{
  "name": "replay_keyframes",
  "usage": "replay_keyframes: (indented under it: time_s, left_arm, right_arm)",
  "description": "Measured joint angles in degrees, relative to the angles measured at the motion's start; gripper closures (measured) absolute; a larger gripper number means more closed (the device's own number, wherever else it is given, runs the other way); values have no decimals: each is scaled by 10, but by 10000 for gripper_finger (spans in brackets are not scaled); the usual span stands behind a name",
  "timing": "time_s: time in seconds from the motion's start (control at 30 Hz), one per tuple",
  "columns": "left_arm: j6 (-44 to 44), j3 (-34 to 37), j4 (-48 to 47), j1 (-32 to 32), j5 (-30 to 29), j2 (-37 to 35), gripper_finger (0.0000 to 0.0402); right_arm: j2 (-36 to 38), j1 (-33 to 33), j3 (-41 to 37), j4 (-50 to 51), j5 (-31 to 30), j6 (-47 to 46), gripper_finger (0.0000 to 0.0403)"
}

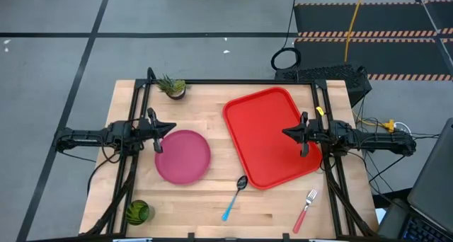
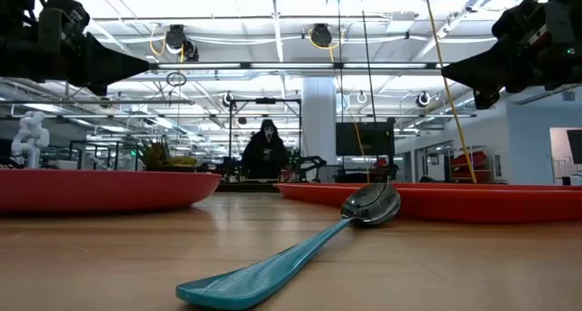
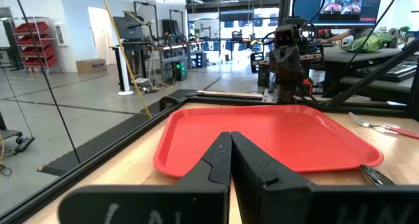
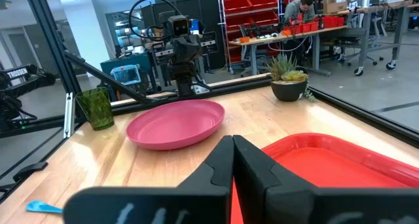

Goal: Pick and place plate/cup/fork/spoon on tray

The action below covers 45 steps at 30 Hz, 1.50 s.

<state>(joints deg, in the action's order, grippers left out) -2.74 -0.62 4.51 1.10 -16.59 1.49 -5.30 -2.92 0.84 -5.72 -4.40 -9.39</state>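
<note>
Taking the large bright red rectangular plastic tray as the landmark, the high view alone lays out the whole wooden table: one round flat pink plastic plate lies just beside the tray's left edge, apart from it; one spoon with a dark bowl and light blue handle lies off the tray's near left corner, its bowl close to the rim; one fork with metal tines and a red-pink handle lies off the tray's near right corner; one mottled green cup stands well away to the near left; and one small spiky potted plant stands beyond the tray's far left corner. Nothing rests on the tray. The left gripper hangs over the plate's far left edge with its fingers pressed together, holding nothing; the right gripper hangs over the tray's right side, likewise closed and empty. The low view adds only the spoon close up, flat on the wood, with the tray rim behind its bowl and a dark masked figure in the room beyond. The right wrist view shows the cup standing upright.
</note>
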Motion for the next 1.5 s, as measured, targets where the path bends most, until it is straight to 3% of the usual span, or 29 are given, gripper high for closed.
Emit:
replay_keyframes:
  time_s: [0.9, 1.3, 1.5]
  left_arm:
    - [0, 0, 0, 0, 0, 0, 396]
    - [0, 0, 0, 0, 0, 0, 396]
    - [0, 0, 0, 0, 0, 0, 396]
  right_arm:
    - [0, 0, 0, 0, 0, 59, 403]
    - [0, 0, 0, -5, -5, -65, 403]
    - [0, 0, 0, -5, -3, -77, 403]
